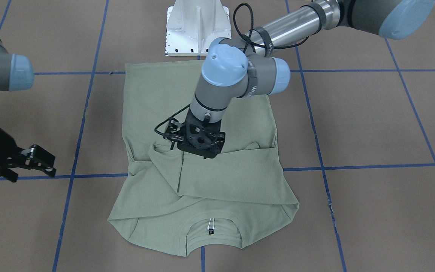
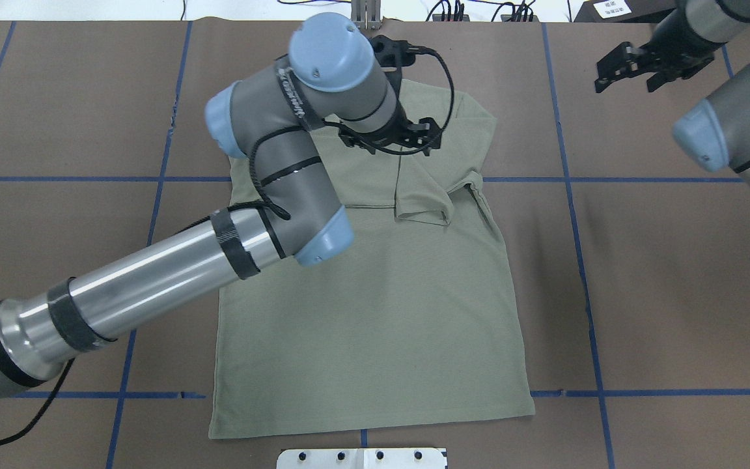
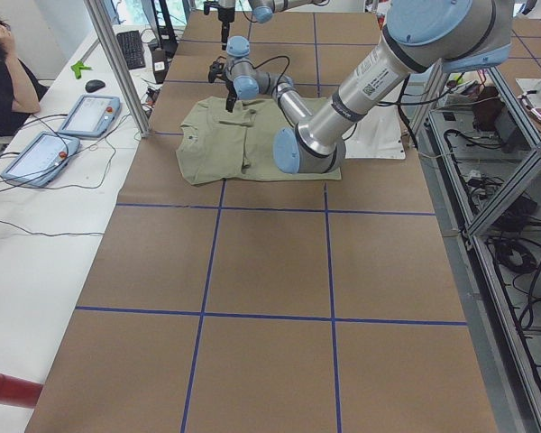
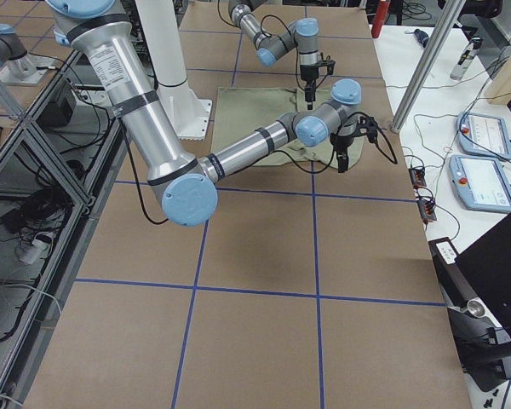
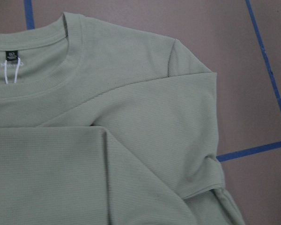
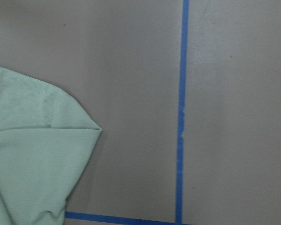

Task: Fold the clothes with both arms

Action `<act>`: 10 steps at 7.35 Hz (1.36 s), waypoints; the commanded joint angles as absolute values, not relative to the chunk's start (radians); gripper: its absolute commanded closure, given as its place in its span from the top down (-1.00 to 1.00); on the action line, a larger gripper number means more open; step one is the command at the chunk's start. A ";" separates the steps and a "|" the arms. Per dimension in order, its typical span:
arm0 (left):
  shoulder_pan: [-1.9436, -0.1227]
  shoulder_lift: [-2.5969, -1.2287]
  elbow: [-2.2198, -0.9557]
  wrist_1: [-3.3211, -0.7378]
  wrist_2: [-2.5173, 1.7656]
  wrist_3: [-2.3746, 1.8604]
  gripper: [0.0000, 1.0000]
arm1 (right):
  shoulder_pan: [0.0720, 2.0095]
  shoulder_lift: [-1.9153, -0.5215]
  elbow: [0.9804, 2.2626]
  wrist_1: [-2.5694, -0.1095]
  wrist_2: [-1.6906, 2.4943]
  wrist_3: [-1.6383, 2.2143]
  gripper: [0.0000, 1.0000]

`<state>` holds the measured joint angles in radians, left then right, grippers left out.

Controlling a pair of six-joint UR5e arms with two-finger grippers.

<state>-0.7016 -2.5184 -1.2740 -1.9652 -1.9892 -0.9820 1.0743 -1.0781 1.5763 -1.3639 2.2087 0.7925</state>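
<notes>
Nearest the robot, the white pedestal stood just beside the hem of the shirt, which lay flat on the brown table, hem toward the robot and neck away. Farther along the shirt, both sleeves were folded in across the chest, one cuff lying near the middle. Over that folded part hung the left gripper, pointing down at the cloth; its jaws stood wide open and empty. At the shirt's far end we saw the round collar with its dark label (a white loop hung from it). Off the shirt's far right shoulder, well apart from the cloth, the right gripper hovered over bare table, jaws spread and empty
</notes>
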 commanded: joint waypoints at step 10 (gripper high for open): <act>-0.950 -2.238 -1.414 -1.962 -2.197 -0.538 1.00 | 0.546 -0.663 1.327 -1.646 1.579 1.011 0.57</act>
<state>-0.9461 -2.2389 -1.4144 -1.9617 -2.1925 -0.5536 0.5582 -0.6791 1.3604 -1.6594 1.6091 1.0348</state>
